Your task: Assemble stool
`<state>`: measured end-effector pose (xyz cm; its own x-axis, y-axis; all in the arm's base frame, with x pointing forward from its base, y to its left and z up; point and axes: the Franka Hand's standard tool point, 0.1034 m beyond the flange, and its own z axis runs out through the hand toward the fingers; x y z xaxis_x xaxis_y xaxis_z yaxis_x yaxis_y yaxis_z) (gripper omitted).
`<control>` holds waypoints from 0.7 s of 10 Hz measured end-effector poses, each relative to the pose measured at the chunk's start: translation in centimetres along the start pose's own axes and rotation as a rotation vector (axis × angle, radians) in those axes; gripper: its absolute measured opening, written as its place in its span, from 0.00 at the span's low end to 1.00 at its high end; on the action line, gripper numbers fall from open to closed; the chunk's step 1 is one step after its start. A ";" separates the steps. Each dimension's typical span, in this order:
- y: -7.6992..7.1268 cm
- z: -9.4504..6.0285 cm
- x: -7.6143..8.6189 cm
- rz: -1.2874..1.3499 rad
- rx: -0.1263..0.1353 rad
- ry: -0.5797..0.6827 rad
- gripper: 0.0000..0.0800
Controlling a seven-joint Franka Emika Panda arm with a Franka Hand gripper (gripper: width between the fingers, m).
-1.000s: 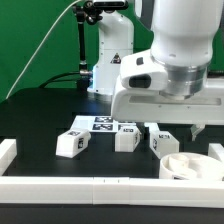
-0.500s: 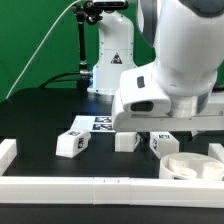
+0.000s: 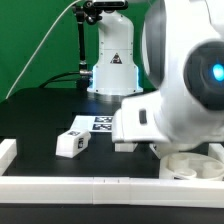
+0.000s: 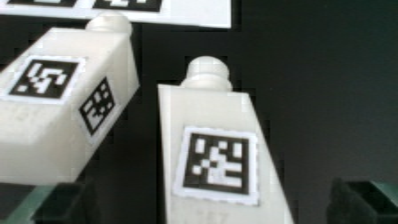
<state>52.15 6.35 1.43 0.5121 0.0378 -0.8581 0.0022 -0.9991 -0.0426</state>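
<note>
1. Two legs fill the wrist view: the straddled leg (image 4: 214, 140) and the neighbour leg (image 4: 71, 85). Both lie flat on the black table (image 4: 329, 90) with their tags up. A narrow dark gap shows between them.
2. Gripper (image 4: 214, 206): jaws spread wide and holding nothing. The dark fingers (image 4: 64, 205) stand either side of the straddled leg's square end. Bare table shows between each finger and the leg's long edges.
3. The marker board (image 4: 125, 8) lies beyond the legs' pegged ends, its edge overlapped by the neighbour leg's peg.
4. In the exterior view the arm (image 3: 180, 100) blocks the frame from 1 round to about 4 o'clock. I can see only part of the gripper from there.
5. The seat (image 3: 190, 165) sits at 4 o'clock, its rim partly showing under the arm, just inside the front rail (image 3: 80, 186).
6. The free leg (image 3: 72, 141) lies at 8 o'clock, well apart from the arm. The half-covered leg (image 3: 125, 146) peeks out at the arm's edge near centre. I cannot tell which of these match the wrist view's pair.
7. Room: there is open table from 9 to 10 o'clock, between the free leg and the side rail (image 3: 8, 150). The front rail closes the 6 o'clock edge.
</note>
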 end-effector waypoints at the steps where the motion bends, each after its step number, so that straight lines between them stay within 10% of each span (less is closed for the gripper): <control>1: -0.2 -0.3 0.6 -0.002 -0.001 0.034 0.81; 5: 0.0 0.0 0.7 -0.013 0.001 0.032 0.81; 7: -0.1 0.1 0.7 -0.014 -0.001 0.031 0.48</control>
<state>52.45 6.44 0.80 0.5385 0.0510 -0.8411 0.0105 -0.9985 -0.0538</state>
